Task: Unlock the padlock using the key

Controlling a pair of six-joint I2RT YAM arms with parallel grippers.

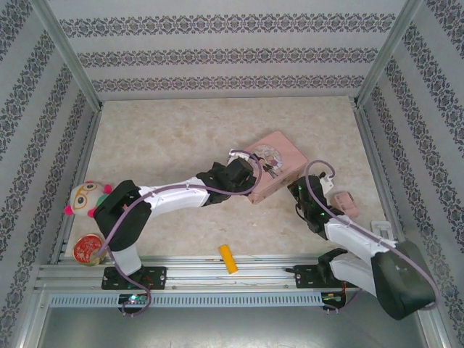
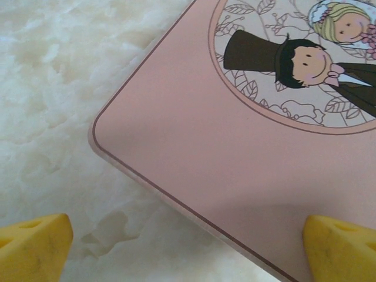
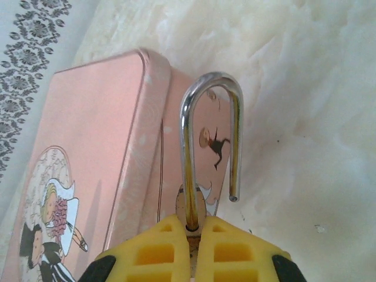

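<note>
Seen from above, both arms reach to the pink tin, which lies on the table right of the middle. The left gripper hangs over the left end of the tin. The right gripper stands just beside the near side of the tin. A yellow block lies at the near edge, well apart from both.

In the left wrist view the two yellow fingertips are wide apart and hold nothing. Under them is a corner of the tin lid, with the drawn groom and bride further up.

In the right wrist view the yellow fingers are pressed together on a bent metal hook, so this claw is clamped on it. The silver hook rises out of the fingers, close to the side wall of the tin. Its left leg goes down between the fingertips, but the right leg ends free in the air. From this I judge that this is a loose hook, not a lock.

To do this step well, the right claw should keep its grip on the hook. The free leg should be held away from the tin wall, where it could catch. The left claw, being open, can wait over the lid without pushing the tin.
</note>
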